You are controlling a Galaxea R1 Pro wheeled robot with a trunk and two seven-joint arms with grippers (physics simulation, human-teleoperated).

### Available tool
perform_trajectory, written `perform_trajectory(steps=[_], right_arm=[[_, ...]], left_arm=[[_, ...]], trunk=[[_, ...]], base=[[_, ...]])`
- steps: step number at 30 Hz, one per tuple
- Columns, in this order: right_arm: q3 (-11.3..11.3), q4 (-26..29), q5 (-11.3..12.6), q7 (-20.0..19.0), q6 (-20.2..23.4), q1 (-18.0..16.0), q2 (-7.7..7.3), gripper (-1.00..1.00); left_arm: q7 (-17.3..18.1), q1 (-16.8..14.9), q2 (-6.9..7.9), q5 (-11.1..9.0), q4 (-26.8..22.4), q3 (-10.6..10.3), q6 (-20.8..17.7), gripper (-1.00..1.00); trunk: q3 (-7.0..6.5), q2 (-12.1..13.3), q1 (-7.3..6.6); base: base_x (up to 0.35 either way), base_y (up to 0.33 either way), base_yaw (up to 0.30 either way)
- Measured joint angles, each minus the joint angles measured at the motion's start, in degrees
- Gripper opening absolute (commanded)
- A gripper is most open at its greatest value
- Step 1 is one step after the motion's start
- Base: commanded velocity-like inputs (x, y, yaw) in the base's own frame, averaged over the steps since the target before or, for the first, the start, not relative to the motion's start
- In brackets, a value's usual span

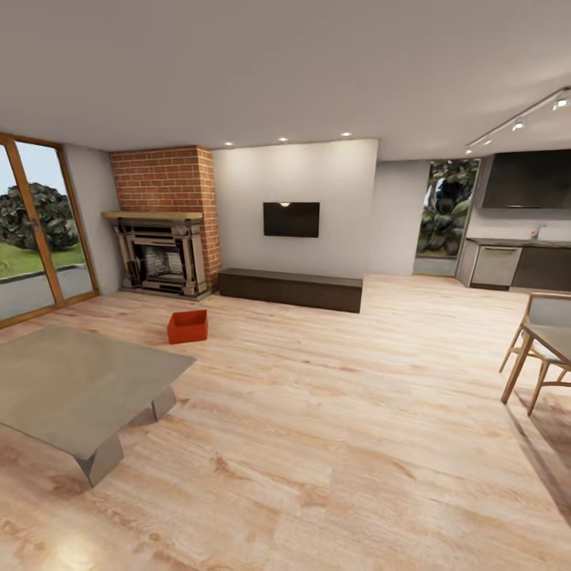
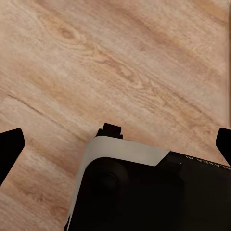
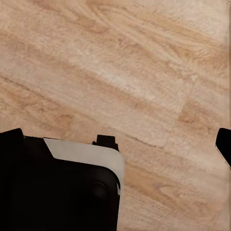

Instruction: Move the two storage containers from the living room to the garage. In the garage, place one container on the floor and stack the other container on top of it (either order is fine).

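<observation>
A: What's closest to the robot?

B: Pale wood-plank floor. Both wrist views look down on it. In the left wrist view the left gripper has its dark fingertips at opposite edges of the picture, spread wide, with nothing between them. The right gripper is the same, spread wide over bare planks with nothing held. The robot's dark base with a white edge lies under each.

A: And a bit further out?

B: On the left in the head view stands a low grey table on angled legs. Just past its far corner, an orange-red storage container sits on the wood floor, open side up, apart from the table.

A: Only one container?

B: One is what I can see. On the right edge there's a wooden chair beside another tabletop.

A: And the far end?

B: A long dark bench runs along the white wall, with a black TV above it. Left of that is the red-brick fireplace, then glass doors. Far right, kitchen cabinets.
</observation>
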State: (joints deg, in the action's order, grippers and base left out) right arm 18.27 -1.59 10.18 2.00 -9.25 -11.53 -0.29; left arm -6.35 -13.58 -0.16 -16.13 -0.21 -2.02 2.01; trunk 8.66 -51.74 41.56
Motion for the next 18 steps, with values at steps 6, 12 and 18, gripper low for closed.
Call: perform_trajectory(steps=[6,12,18], right_arm=[[0.0,0.0,0.0,0.0,0.0,0.0,0.00,1.00],[0.0,0.0,0.0,0.0,0.0,0.0,0.00,1.00],[0.0,0.0,0.0,0.0,0.0,0.0,0.00,1.00]], left_arm=[[0.0,0.0,0.00,0.0,0.0,0.0,0.0,1.00],[0.0,0.0,0.00,0.0,0.0,0.0,0.0,1.00],[0.0,0.0,0.06,0.0,0.0,0.0,0.0,1.00]], trunk=[[0.00,0.0,0.00],[0.00,0.0,0.00],[0.00,0.0,0.00]], base=[[0.313,-0.101,0.000],[0.300,-0.132,0.000],[0.295,-0.139,0.000]])
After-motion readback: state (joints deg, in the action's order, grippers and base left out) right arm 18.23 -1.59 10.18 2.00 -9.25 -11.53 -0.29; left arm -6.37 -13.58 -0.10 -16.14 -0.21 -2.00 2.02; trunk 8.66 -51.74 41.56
